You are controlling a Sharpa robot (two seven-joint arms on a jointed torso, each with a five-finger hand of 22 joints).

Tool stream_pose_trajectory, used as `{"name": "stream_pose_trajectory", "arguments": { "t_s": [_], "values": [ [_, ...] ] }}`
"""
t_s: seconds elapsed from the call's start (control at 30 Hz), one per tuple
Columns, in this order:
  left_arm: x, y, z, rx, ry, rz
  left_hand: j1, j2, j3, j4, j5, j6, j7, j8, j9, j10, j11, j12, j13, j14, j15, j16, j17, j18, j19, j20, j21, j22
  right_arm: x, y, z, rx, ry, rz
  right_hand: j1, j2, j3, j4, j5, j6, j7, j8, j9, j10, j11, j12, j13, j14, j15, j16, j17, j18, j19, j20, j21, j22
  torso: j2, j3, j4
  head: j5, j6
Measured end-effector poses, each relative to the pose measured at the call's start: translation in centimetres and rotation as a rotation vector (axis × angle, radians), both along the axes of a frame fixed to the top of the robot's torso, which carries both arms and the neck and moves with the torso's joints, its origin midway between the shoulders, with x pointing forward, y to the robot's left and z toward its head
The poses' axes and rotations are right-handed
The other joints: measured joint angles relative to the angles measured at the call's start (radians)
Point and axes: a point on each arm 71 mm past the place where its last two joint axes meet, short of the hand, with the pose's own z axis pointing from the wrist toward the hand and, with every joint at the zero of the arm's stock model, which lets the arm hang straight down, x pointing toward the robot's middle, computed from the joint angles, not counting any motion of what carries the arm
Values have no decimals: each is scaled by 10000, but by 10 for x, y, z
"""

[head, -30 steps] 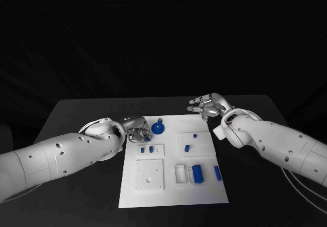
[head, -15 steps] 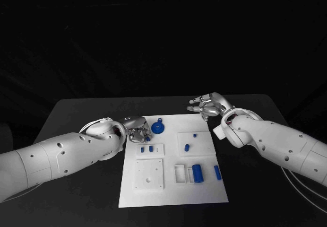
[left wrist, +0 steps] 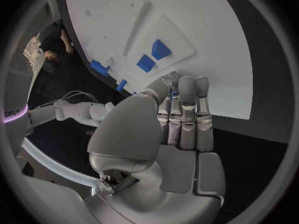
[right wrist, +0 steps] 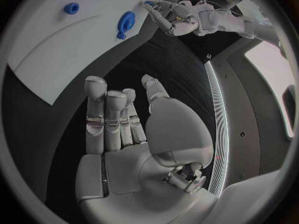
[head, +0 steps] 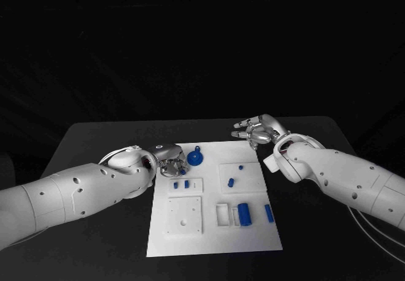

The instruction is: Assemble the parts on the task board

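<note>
The white task board (head: 211,231) lies in the middle of the black table. A round blue part with a knob (head: 196,157) sits near its far left corner, also seen in the right wrist view as the round blue part (right wrist: 126,22). Two small blue pieces (head: 181,184) stand in a square block; they appear as small blue pieces (left wrist: 153,56) just past my left fingertips (left wrist: 186,84). A blue cylinder (head: 244,214) and a blue bar (head: 269,213) lie near the front right. My left hand (head: 171,159) hovers at the board's left edge, fingers straight, holding a small blue piece. My right hand (head: 257,130) is off the far right corner, fingers spread, holding nothing.
A blank square plate (head: 185,216) with small holes and a white open box (head: 223,215) sit on the board's near half. Another block holds a blue piece (head: 231,183) and a small blue peg (head: 240,168). Black tabletop (head: 101,134) extends on both sides.
</note>
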Motion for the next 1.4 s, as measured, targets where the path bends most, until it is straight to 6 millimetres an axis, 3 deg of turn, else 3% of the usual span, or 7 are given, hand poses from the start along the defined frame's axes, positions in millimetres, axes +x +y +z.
{"name": "stream_pose_trajectory", "arguments": {
  "t_s": [0.27,0.37,0.63,0.87,1.1,1.27,1.4],
  "values": [
    [-2,2,-5,130,34,-1,135,-9,-28,25,-38,-978,-12,59,-21,-269,122,1,0,-76,75,0,0,-41,-92,22,74,0,0,-1,0,-5,1,-6,0,0,0,0,0,0,0,0,0,0,0,0,0,0,0,0,0,0,0,0,0,-1,0,-2,9,-8,1],
    [-3,3,-7,159,79,15,98,-137,8,-62,-38,-1172,-69,57,-36,-322,175,1,0,-92,90,0,-7,103,-127,58,153,0,0,-1,0,-6,1,-8,0,0,0,0,0,0,0,0,0,0,0,0,-1,0,0,0,0,0,0,0,0,-2,-3,-2,10,-9,1],
    [-3,5,-7,151,56,56,15,-522,124,-287,-79,-2049,-192,60,-32,-1190,399,0,16,-396,284,75,-85,112,-377,201,307,0,0,-1,0,-11,1,-17,0,0,42,-42,0,0,0,0,0,0,0,0,-1,0,0,0,0,0,0,0,0,-2,-6,-8,11,-3,7],
    [-3,6,-6,104,-39,131,37,-622,196,-359,-79,-2215,-255,60,-32,-1588,586,-50,-37,-434,323,78,-189,255,-430,255,346,0,0,-1,0,-13,1,-20,0,0,42,-42,0,0,0,0,0,0,0,0,-1,0,0,0,0,0,0,0,0,-3,-6,-12,11,7,17],
    [-1,12,-6,80,-161,311,116,-701,194,-414,-78,-2252,-221,60,-32,-1738,649,-97,-29,-434,323,117,-283,256,-392,293,415,0,0,-2,0,-31,24,-16,0,0,59,-59,0,-19,19,0,0,-30,14,-167,-161,-2,1,-120,-93,0,0,0,-230,-3,-6,-11,5,13,36],
    [1,21,-5,51,-284,571,116,-700,295,-514,-78,-2066,-36,59,-32,-1699,608,-58,-28,-434,323,117,-367,254,-392,293,534,0,-1,-4,-1,-201,74,99,0,1,219,-330,-113,-106,43,0,0,-315,18,-1687,-1591,-578,69,-899,-722,79,-471,32,-2366,-44,-5,-11,4,-45,78],
    [7,33,-1,-126,-344,979,-24,-627,455,-381,-198,-1888,142,59,-32,-1278,457,-59,-28,-395,285,6,-456,256,-448,307,540,0,-3,-3,-2,-667,92,429,105,26,973,-866,-323,381,78,81,7,63,275,-5720,-5586,-626,205,-1415,-1505,91,-553,134,-3203,-590,-9,-11,0,-90,108]
  ]
}}
